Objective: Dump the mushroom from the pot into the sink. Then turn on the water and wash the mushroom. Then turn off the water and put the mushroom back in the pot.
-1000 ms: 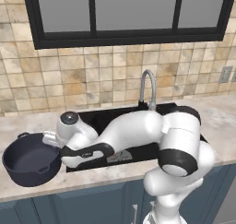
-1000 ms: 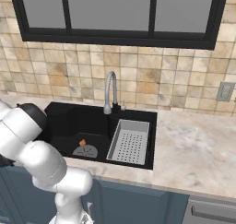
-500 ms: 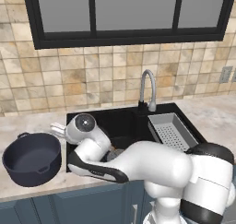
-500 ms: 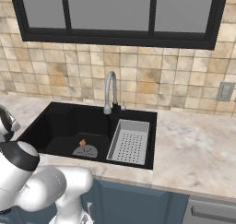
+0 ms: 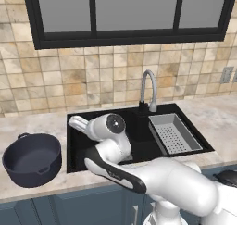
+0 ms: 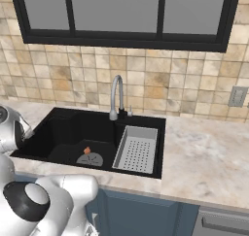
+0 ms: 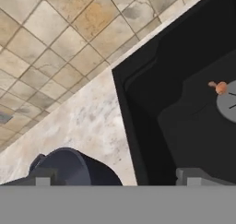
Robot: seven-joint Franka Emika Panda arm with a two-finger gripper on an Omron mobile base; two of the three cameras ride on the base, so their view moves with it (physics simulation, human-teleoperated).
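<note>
The dark navy pot (image 5: pixel 32 159) stands upright on the counter left of the sink, and its rim (image 7: pixel 69 168) shows low in the hand view. The black sink (image 5: pixel 134 140) holds the tiny orange-brown mushroom (image 6: pixel 87 150), which lies at the edge of the round grey drain (image 6: pixel 90 159). In the hand view the mushroom (image 7: pixel 220 87) is at the far right by the drain (image 7: pixel 229 103). My gripper (image 7: pixel 117 178) is open and empty, hovering over the counter strip between pot and sink (image 7: pixel 184 126), with one fingertip (image 7: pixel 42 178) above the pot side.
A grey perforated strainer tray (image 5: pixel 173 134) fills the right part of the basin. The curved faucet (image 5: pixel 148 87) rises behind the sink's middle. My white arm (image 5: pixel 120 173) lies across the sink's front left corner. Tiled wall and a window stand behind.
My arm has swung away from the pot's right side and lifted toward the sink's left edge. The jaws stay wide. Pot and mushroom have not moved.
</note>
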